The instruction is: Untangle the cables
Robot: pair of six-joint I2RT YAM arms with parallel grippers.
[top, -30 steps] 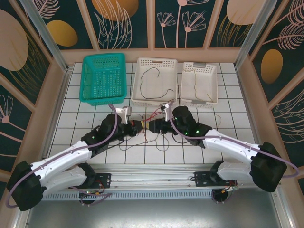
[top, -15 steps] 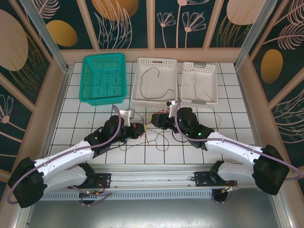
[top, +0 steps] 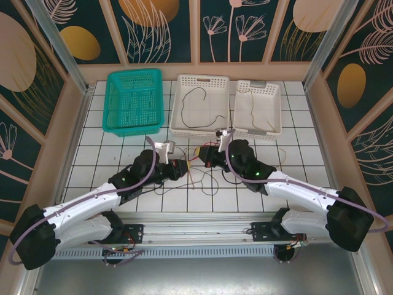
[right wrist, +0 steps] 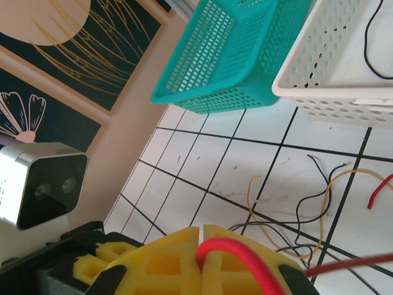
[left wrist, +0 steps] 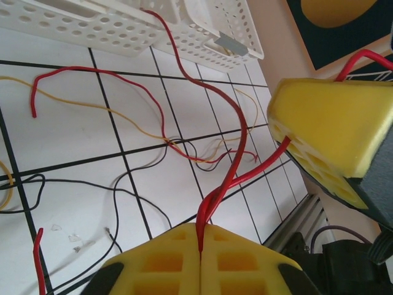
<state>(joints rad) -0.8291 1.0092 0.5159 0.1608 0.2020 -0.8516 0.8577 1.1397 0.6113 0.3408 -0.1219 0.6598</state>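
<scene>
The left hand (left wrist: pixel 201 258) and the right hand (right wrist: pixel 201 243) are both clamping the red cable (left wrist: pixel 236 123), likely to pull it free of the other cables (top: pixel 195 174) lying on the bench (top: pixel 295 123) at six o'clock from the white basket (top: pixel 178 129). A second ago the right hand was standing half open.

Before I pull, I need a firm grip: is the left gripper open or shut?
Shut. The left gripper has its yellow pads pressed together, with the red cable pinched in the seam between them.
</scene>
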